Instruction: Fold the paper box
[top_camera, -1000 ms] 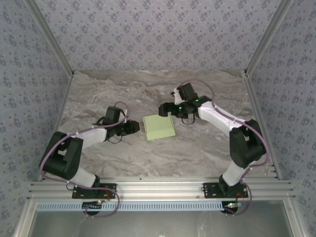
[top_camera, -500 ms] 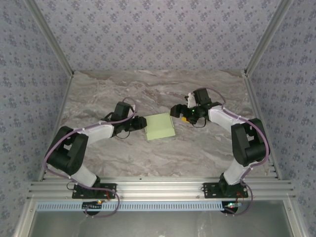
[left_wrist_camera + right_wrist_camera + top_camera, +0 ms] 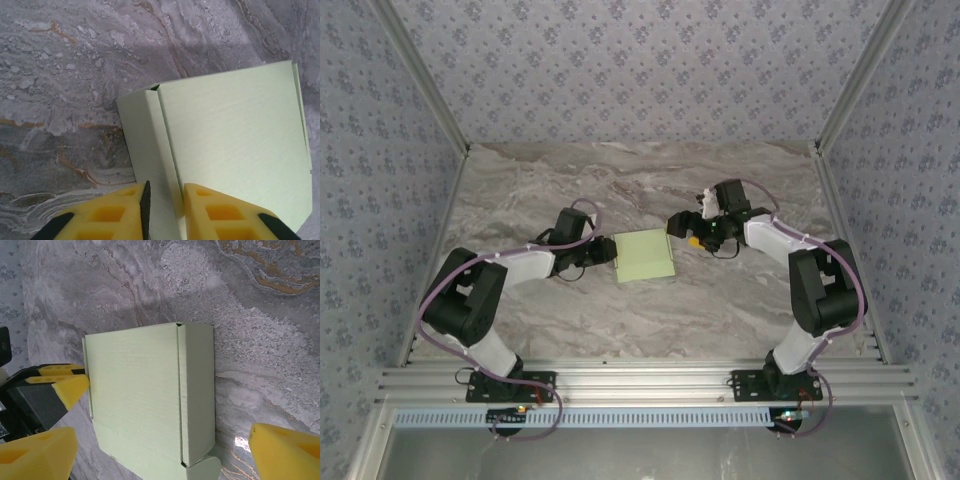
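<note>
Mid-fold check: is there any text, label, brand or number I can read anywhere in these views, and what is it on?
No readable text in any view.
The paper box is plain, unprinted card.
The marble table and the wallpaper carry only patterns, no lettering.

My left fingers [image 3: 200,200] hide the box's [image 3: 230,150] near edge and run off the bottom; whether they pinch it, I cannot tell.
</note>
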Controlling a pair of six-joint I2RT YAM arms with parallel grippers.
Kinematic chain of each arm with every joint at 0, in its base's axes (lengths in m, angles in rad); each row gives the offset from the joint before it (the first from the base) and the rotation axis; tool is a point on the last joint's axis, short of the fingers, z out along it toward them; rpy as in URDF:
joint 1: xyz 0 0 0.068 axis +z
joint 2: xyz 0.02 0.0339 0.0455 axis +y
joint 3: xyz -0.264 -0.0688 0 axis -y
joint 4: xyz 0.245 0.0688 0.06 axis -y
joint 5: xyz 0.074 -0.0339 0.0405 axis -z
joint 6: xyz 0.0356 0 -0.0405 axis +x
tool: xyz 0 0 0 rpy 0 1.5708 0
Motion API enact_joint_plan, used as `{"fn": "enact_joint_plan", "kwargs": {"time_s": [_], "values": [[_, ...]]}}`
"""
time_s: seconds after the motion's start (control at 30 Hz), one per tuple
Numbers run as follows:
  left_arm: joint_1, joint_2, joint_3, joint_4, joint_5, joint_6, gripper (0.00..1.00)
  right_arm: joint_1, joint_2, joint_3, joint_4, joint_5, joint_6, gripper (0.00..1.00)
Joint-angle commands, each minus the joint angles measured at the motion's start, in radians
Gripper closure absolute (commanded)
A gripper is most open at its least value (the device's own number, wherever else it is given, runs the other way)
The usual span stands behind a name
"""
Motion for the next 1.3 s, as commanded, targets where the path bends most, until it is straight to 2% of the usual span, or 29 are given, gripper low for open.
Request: {"fn": "enact_joint_plan", "kwargs": {"time_s": [0.0,0.27,0.4,0.7,1.0,1.13,1.27], "values": [[0.001,0.034,-0.03,-0.018,-0.02,0.024,0.78,-0.011,0.028,-0.019,0.047,-0.053,0.012,0.09],[0.004,0.028,-0.052,-0.011,-0.026,0.03,0.81,-0.01,0.118,-0.052,0.132,-0.123,0.052,0.07],[0.007,0.031,-0.061,-0.004,-0.028,0.037,0.87,0.002,0.156,-0.066,0.178,-0.159,0.075,0.08],[0.014,0.025,-0.075,0.0,-0.031,0.038,0.89,0.036,0.206,-0.095,0.291,-0.205,0.164,0.08],[0.022,0.025,-0.079,0.003,-0.022,0.032,0.89,0.097,0.214,-0.115,0.35,-0.195,0.239,0.09],[0.022,0.015,-0.076,0.005,-0.013,0.031,0.89,0.121,0.229,-0.105,0.371,-0.196,0.275,0.18],[0.022,0.0,-0.071,-0.002,-0.009,0.033,0.86,0.133,0.239,-0.089,0.388,-0.205,0.317,0.39]]}}
